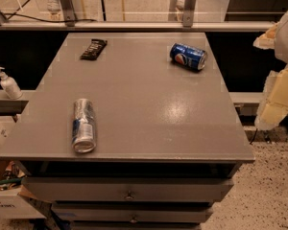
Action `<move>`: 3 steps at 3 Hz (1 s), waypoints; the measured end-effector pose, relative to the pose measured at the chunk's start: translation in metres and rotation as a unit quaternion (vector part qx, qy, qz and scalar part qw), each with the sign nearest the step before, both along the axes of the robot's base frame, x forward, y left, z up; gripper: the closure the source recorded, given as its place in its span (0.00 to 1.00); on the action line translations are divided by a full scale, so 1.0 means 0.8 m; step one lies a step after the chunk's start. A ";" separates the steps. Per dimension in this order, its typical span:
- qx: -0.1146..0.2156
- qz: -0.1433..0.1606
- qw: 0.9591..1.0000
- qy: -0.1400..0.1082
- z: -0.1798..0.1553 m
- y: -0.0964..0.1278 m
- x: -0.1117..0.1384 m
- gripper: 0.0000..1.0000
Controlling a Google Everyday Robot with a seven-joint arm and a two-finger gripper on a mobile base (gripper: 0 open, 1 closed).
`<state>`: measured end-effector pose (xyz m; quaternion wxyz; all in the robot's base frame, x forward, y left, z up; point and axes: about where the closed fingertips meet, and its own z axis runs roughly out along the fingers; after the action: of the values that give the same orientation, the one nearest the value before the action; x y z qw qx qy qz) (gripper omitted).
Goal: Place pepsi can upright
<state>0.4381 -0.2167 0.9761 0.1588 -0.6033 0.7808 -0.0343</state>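
The pepsi can (pixel 188 56) lay on its side at the far right of the grey table (pixel 149 104), close to the right edge. Its silver top faced right and slightly toward the near side, and its round logo faced up. Nothing was touching it.

The gripper (pixel 277 80) was off the table at the right edge of the view, pale and only partly in frame. It was well apart from the pepsi can. Whether it was open or closed could not be told, and nothing could be seen held in it.

A longer silver-and-blue can (pixel 83 125) also lay on its side at the near left of the table, one end pointing to the near edge. A dark snack bar (pixel 93 49) lay flat at the far left.

Two drawers (pixel 129 194) with small knobs sat below the tabletop. A white pump bottle (pixel 8 84) stood upright on a ledge to the left of the table.
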 end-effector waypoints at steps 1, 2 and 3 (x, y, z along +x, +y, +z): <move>0.000 0.000 1.000 0.000 0.000 0.000 0.000 0.00; -0.001 0.001 1.000 -0.012 0.000 0.006 0.006 0.00; 0.018 -0.013 0.999 -0.033 -0.005 0.017 0.041 0.00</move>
<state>0.4710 -0.2029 0.9722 0.1954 -0.5888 0.7832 -0.0421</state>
